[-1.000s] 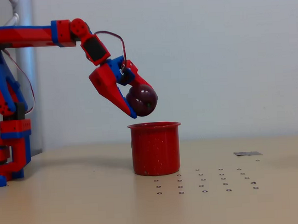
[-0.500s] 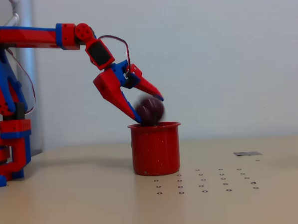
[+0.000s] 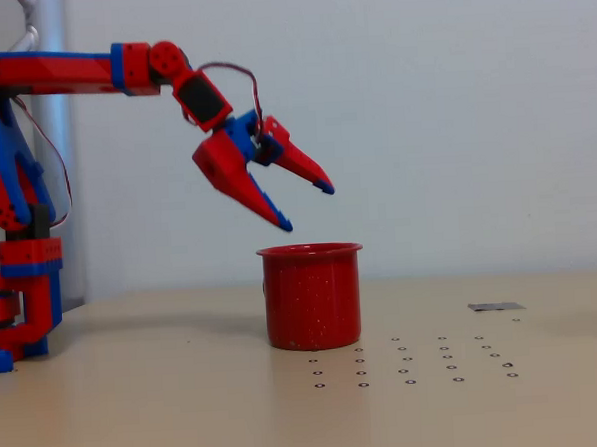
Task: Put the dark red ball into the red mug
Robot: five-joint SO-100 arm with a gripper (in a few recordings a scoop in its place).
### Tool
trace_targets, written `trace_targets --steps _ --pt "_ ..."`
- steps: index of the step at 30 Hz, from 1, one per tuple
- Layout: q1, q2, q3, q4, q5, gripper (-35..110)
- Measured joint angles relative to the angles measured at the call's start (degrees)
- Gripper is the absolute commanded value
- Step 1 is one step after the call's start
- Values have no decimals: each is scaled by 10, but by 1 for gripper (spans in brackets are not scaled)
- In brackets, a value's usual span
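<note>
change: glossy dark maroon ball gone from between fingers since a second ago, out of sight, presumably inside mug
gripper: red-and-blue two-finger gripper (image 3: pixel 309 206) spread apart, empty, above rim
mug: bright red speckled cylindrical mug (image 3: pixel 312 297) upright on beige table (image 3: pixel 138 402)

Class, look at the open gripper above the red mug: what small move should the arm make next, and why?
Probably lift and draw the arm back toward its base. The gripper hangs open and empty just above the red mug, which stands upright on the table. With nothing between the fingers, the drop looks done, so clearing away without knocking the rim seems sensible.
</note>
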Motion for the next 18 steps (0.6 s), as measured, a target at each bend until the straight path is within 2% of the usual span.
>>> trace_targets --steps 2,5,14,18 --pt "2 4 -19 47 0 2" --pt "11 27 -20 94 -7 0" --pt "68 182 79 126 -9 -2" --pt "85 286 181 124 -69 -2"
